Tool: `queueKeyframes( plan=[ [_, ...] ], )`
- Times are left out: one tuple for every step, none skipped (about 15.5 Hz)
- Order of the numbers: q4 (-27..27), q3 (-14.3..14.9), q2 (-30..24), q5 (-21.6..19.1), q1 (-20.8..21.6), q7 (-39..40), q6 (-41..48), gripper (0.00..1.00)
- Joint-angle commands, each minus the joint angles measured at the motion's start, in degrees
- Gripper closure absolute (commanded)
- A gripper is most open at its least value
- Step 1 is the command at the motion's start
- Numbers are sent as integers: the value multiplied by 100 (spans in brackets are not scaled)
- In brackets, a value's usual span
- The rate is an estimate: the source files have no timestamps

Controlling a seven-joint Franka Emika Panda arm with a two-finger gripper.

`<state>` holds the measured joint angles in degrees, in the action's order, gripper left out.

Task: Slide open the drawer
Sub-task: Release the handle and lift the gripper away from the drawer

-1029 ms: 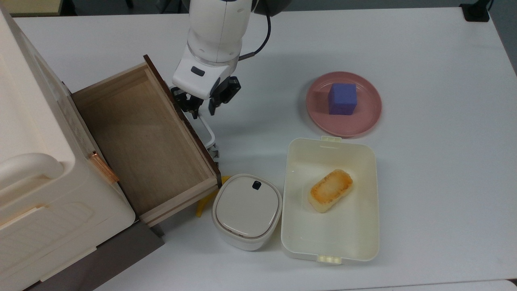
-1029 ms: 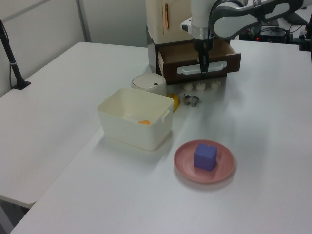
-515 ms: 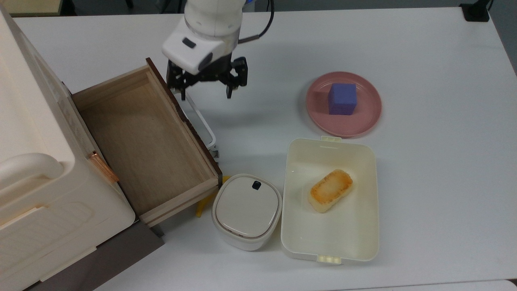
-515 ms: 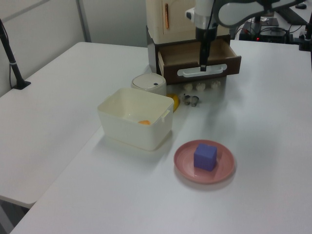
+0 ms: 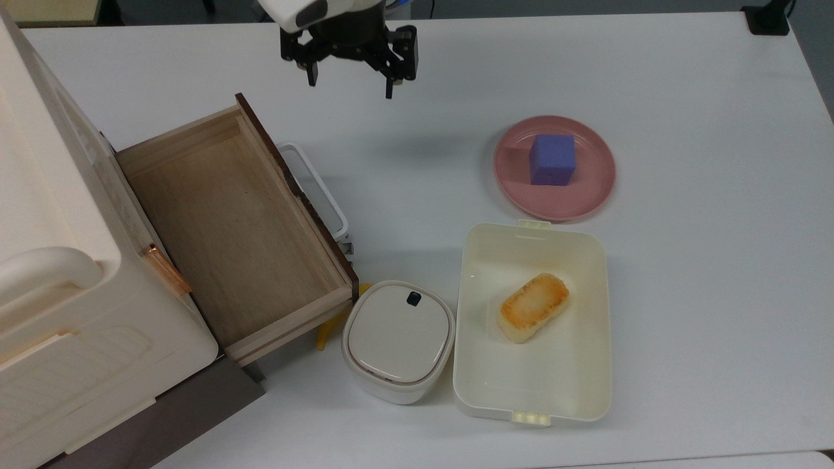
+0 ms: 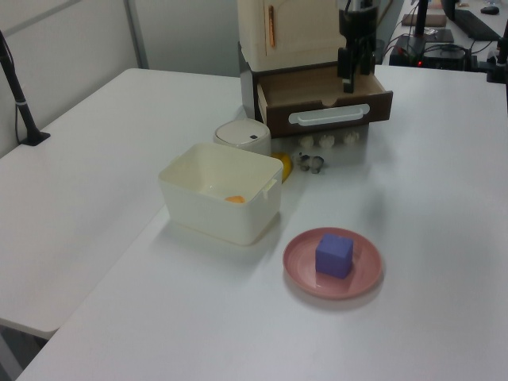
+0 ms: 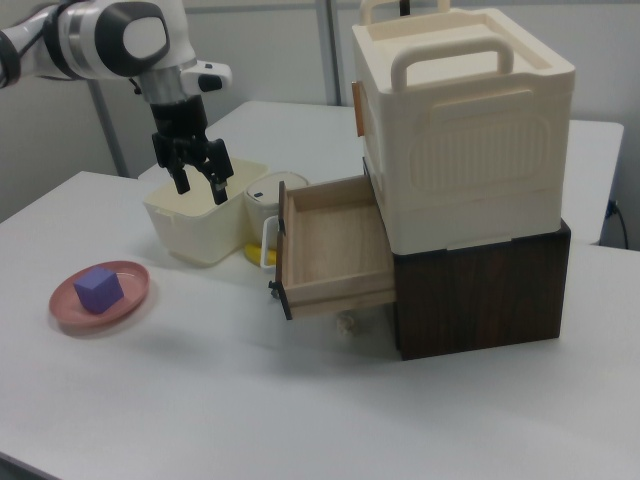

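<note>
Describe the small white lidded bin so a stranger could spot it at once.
Start at the big cream plastic cabinet on the top view's left, with its light-wood drawer pulled out. At the drawer's front corner stands the small rounded white bin, beside the open cream lunch box. Its closed lid with a black button sets it apart.

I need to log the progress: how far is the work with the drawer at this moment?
Done: the drawer stands pulled well out of the cabinet, its wooden inside bare. In hand: nothing; the claw is open, raised off the white handle. Left: seemingly nothing on the drawer itself.
</note>
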<state>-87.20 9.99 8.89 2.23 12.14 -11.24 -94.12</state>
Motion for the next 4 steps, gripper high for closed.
queueKeyframes(
  plan=[
    [-298, 29, -405, -126, -10, -352, 156, 0],
    [-315, 29, -405, -126, -10, -352, 209, 0],
    [-316, 38, -414, -126, -10, -352, 235, 0],
    [-316, 47, -414, -126, -18, -326, 236, 0]
  ],
)
